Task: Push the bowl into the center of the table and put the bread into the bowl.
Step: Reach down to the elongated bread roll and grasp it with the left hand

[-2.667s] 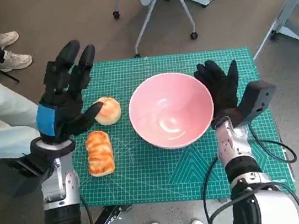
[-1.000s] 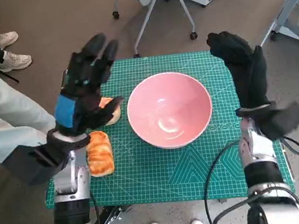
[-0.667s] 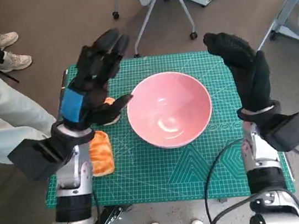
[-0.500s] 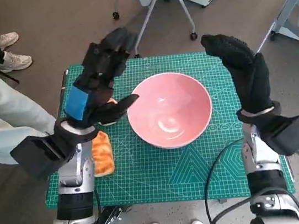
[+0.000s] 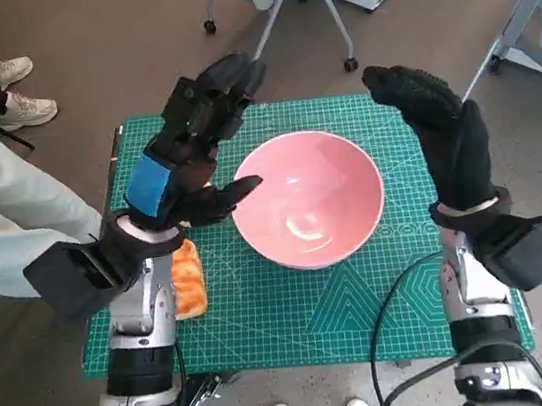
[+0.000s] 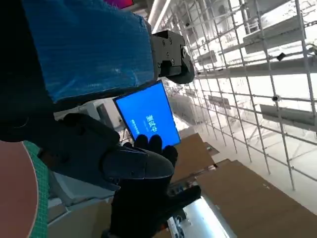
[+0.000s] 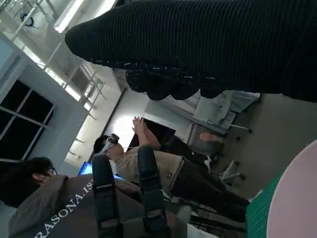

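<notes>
The pink bowl (image 5: 308,198) stands on the green mat (image 5: 296,310) that covers the surface, close to the middle of it, so I judge that the pushing step is about finished and the bread step is now in hand.

The long bread (image 5: 187,280) lies on the mat just beside the bowl, on the bowl's left, and the left forearm hides a part of it. A second round loaf may lie under the left hand, but I cannot see it here.

The left hand (image 5: 188,149) hangs above the mat at the left rim of the bowl, with its fingers (image 5: 224,83) spread and holding nothing. The right hand (image 5: 437,129) is raised at the right side of the bowl, its fingers (image 5: 390,80) also apart and empty, not touching the rim.

For the next move, I think the left hand must come down to the bread, close around it, and lift it over the rim into the bowl. The bread looks soft, so a gentle grip would be better.

Only the head view shows the bread, the mat and both hands in relation to the bowl. The left wrist view shows the taped back of the hand, the other glove and a small edge of the bowl (image 6: 17,191), but mostly the ceiling. The right wrist view shows the glove and two people (image 7: 148,166) in the room, and a bit of the bowl's rim (image 7: 297,198).
</notes>
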Tool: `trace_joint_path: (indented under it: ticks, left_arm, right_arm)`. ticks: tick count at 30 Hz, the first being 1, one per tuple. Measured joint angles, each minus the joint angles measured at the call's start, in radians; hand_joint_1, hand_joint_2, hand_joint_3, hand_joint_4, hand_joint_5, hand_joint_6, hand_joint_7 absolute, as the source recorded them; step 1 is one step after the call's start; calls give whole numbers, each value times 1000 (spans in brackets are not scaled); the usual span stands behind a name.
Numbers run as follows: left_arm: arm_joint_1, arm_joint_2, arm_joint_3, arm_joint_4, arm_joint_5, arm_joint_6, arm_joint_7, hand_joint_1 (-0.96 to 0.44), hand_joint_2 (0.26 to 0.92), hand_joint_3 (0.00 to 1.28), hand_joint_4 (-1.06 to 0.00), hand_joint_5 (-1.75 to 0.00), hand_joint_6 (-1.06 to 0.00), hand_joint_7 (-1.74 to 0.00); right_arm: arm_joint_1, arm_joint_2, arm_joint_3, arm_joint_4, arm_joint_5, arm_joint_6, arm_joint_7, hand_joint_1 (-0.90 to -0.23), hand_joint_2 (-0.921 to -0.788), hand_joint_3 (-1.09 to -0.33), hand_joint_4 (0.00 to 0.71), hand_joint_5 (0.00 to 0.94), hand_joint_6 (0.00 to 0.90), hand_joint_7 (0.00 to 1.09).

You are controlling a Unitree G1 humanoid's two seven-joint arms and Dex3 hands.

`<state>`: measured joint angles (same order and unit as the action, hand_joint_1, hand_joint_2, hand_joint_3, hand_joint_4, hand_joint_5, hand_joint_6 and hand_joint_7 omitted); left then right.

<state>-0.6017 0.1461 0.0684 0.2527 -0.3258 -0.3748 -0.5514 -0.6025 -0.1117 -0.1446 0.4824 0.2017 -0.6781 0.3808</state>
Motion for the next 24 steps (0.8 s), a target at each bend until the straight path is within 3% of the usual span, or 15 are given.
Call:
trace_joint_path:
  ticks: [24]
  left_arm:
    - [35,36,14,-23,8,-18,-7,-495,921,302,-181,-5,1,-578]
  right_arm:
    - [2,3,32,-49,-5,60,-18,-687,-921,-748,198,1,91,513]
